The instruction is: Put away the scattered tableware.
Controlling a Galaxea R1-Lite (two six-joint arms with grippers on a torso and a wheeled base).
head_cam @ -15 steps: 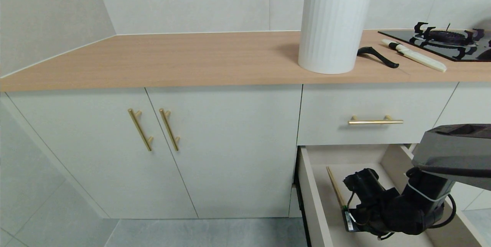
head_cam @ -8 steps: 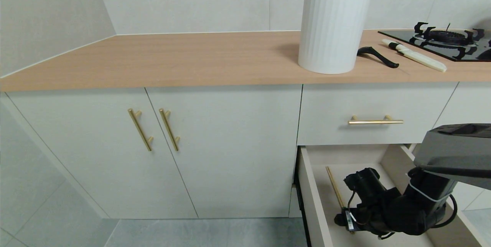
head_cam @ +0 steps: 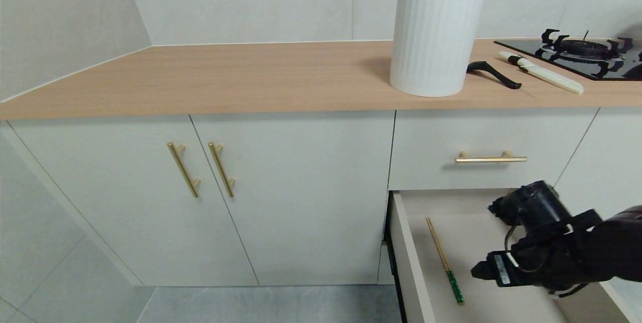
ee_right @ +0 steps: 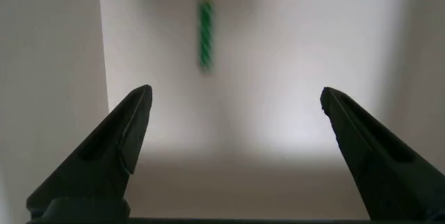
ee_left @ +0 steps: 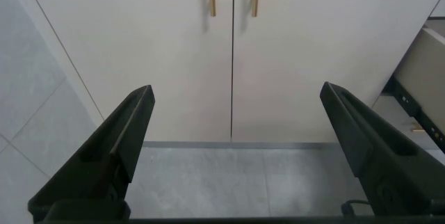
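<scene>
Right gripper (ee_right: 240,156): fingers spread wide and holding nothing, poised over the open lower drawer (head_cam: 407,255) on its right-hand side.

Left gripper (ee_left: 236,156): fingers likewise apart and empty, low down, facing the double cabinet doors (head_cam: 281,197).

Chopsticks (head_cam: 444,261): wooden with a green end, lying flat on the drawer floor near its left wall, apart from the right gripper. Whether one stick or a pair could not be told. Judged put away.

Upper drawer (head_cam: 494,137): shut, with a brass handle.

Black-handled utensil (head_cam: 494,73): on the wooden countertop (head_cam: 241,77), its head hidden behind the white ribbed container (head_cam: 435,32). Judged not yet put away.

White-bladed knife (head_cam: 544,73): on the countertop just beside that utensil, near the gas hob (head_cam: 584,49). Also judged outstanding.

Progress, as it looked from the room: one item stowed, two left on the counter, and the lower drawer yet to be closed.
</scene>
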